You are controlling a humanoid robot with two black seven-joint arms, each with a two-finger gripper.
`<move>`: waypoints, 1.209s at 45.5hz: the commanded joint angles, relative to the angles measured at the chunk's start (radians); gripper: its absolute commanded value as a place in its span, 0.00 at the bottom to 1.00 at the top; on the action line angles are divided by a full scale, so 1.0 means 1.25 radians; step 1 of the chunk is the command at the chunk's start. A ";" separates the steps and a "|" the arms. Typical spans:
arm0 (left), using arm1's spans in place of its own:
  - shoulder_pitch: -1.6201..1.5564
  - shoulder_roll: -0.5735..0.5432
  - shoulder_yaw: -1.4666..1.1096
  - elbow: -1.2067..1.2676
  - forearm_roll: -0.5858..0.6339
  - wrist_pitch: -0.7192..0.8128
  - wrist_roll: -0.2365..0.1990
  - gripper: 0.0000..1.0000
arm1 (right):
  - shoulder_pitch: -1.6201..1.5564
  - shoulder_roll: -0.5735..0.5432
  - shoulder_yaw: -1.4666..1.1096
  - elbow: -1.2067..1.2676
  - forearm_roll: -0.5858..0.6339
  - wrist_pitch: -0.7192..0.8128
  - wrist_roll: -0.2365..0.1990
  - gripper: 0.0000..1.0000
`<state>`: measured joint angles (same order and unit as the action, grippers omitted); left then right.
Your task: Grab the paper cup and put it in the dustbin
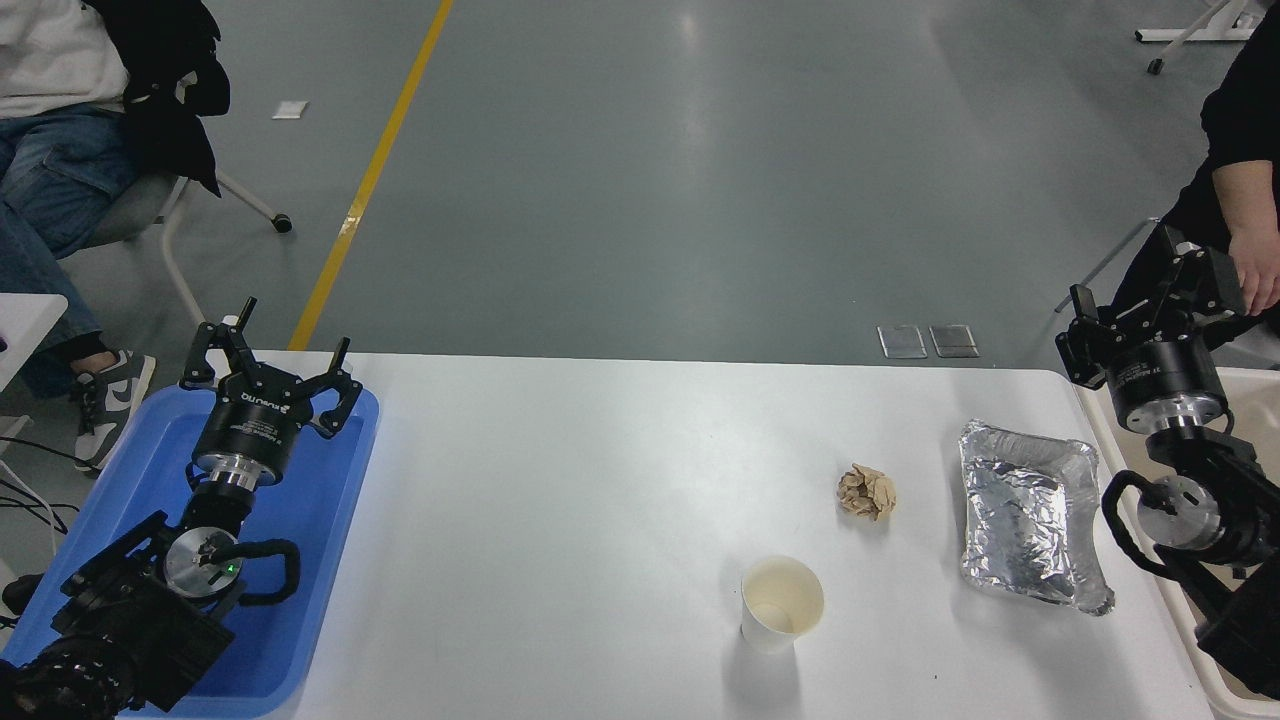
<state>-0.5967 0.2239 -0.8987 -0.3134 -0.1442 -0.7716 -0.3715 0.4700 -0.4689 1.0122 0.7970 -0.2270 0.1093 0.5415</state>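
Dustbin point(1098, 440) shows only as a beige rim at the right edge of the frame, mostly hidden behind the right arm. A foil tray point(1030, 525) lies between it and the upright paper cup point(781, 603), low centre-right; a sweep across could snag that tray or tip the light cup. The right gripper point(1140, 300), upper right, is spread wide. The left gripper point(270, 362) hangs spread wide over the blue tray point(330, 500). A crumpled paper ball point(867, 492) lies near the cup.
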 commanded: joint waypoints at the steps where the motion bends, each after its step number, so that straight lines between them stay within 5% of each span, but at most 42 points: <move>1: 0.000 0.000 0.000 -0.001 0.000 0.000 0.000 1.00 | -0.002 0.001 -0.002 0.001 0.000 0.000 0.000 1.00; 55: 0.000 0.000 0.000 0.000 0.000 0.000 0.000 1.00 | 0.003 0.001 -0.051 -0.011 -0.004 -0.004 0.000 1.00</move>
<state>-0.5967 0.2239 -0.8989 -0.3132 -0.1442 -0.7716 -0.3711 0.4740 -0.4774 0.9732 0.7863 -0.2309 0.1066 0.5415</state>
